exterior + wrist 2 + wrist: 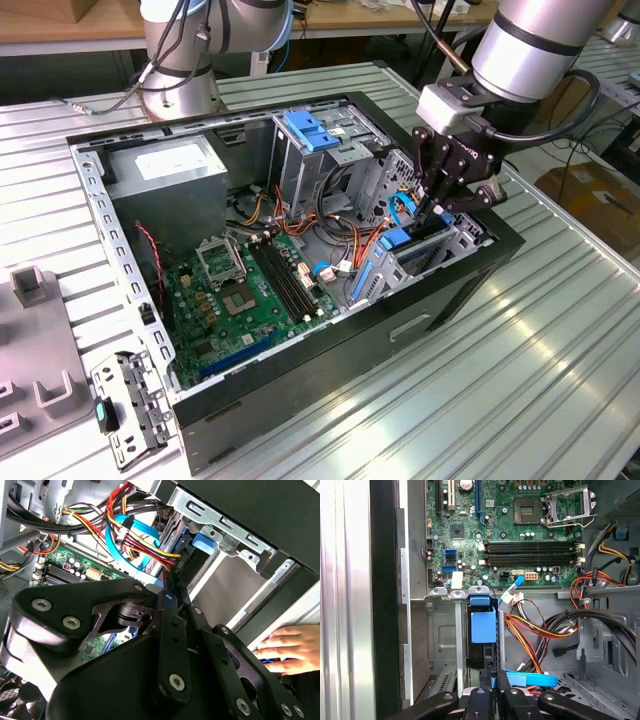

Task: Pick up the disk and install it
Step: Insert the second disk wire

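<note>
Gripper (442, 205) lowered over the front drive bay of the open computer case (480, 270), seen from the exterior view. Its fingers are drawn narrow and pinch the upper edge of the disk (483, 630), which stands on edge in the bay with one blue side rail (483, 624) facing the first wrist view. The edge-on hold is judged to suit a slot that admits the drive only vertically.

The disk sits between the bay's sheet-metal walls (442, 640), close on both sides, so lateral room appears slight; free travel is judged to be along the slot alone. A bundle of red, yellow and orange power cables (535, 630) and a blue flat data cable (530, 679) lie just beside the bay, on the motherboard side, near the gripper's linkage. The motherboard (250, 290) lies well apart, deeper in the case.

In the second wrist view a person's hand (290, 647) rests at the edge of the table, beyond the case.
</note>
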You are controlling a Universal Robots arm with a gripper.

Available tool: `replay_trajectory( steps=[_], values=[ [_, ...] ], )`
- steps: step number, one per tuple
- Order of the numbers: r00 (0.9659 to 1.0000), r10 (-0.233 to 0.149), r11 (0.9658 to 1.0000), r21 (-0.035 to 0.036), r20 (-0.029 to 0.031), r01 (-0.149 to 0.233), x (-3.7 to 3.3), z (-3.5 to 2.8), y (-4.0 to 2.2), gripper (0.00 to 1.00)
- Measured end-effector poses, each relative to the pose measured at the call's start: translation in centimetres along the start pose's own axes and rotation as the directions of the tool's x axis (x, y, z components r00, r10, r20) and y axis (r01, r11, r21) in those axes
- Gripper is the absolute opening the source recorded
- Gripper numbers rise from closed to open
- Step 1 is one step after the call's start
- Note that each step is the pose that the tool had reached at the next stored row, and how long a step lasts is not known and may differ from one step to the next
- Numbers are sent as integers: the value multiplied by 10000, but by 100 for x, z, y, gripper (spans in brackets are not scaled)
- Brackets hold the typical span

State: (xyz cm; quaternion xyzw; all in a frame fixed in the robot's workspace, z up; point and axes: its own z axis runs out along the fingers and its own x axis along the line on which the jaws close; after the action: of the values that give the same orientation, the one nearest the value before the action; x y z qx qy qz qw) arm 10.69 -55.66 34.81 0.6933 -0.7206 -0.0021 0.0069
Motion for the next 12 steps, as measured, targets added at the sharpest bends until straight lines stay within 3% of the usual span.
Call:
replay_trajectory(
  steps=[12],
  values=[
    [10000,0,10000,0,1,0,-1,32,-6,16]
  ],
)
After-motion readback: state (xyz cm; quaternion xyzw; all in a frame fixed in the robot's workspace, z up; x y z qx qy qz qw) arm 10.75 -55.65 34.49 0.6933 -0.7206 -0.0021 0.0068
